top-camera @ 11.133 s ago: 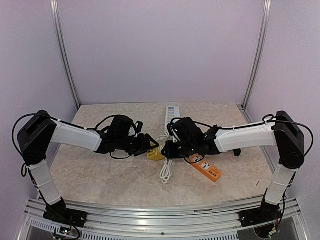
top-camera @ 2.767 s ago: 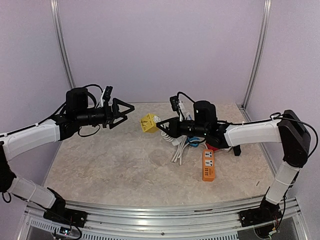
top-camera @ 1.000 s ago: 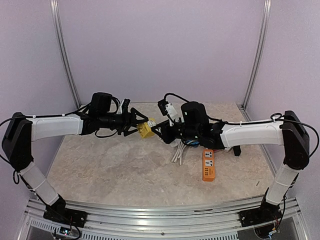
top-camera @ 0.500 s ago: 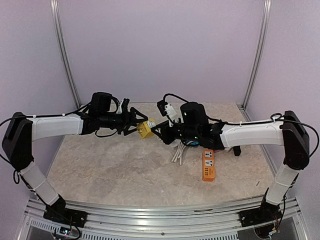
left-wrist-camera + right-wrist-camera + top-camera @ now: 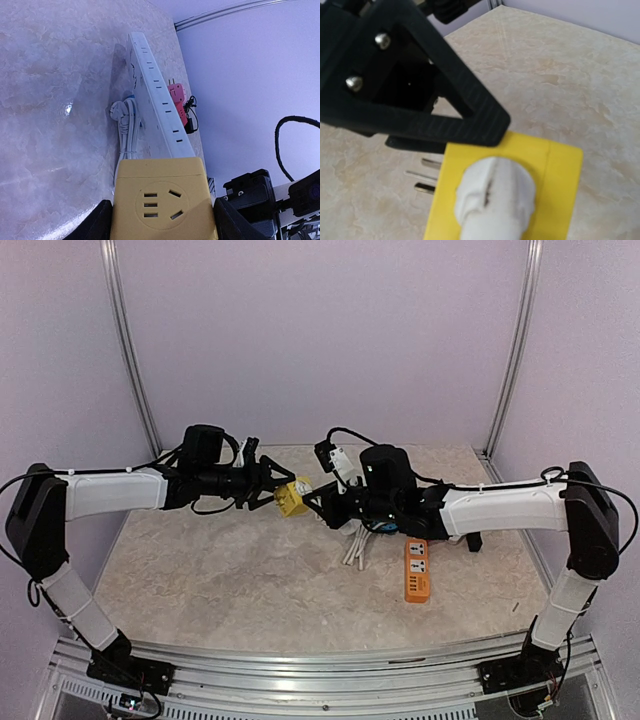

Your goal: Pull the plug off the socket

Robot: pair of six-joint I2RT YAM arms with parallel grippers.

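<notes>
**Inspector:** Where the yellow socket cube (image 5: 291, 498) is concerned, state its position against the orange power strip (image 5: 417, 572).

**Assessor:** It is raised clear of the table (image 5: 220, 580), to the left of the orange power strip and farther back than it. The white plug (image 5: 492, 200) is seated in one face of the cube and has not been pulled out.

**Inspector:** Left gripper (image 5: 281, 494)?

**Assessor:** Partly closed, with the cube between its jaws. In the left wrist view its fingers (image 5: 97, 222) lie against both flanks of the cube, with no gap visible.

**Inspector:** Right gripper (image 5: 320, 504)?

**Assessor:** It is on the side of the cube nearer the orange power strip. Its jaws are drawn almost fully together on the white plug, whose body runs back toward the wrist camera.

**Inspector:** Other items noted?

**Assessor:** Bare metal prongs (image 5: 425, 175) project from one side of the cube. A bundle of white cord (image 5: 355, 545) lies on the table just left of the orange power strip's far end.
</notes>
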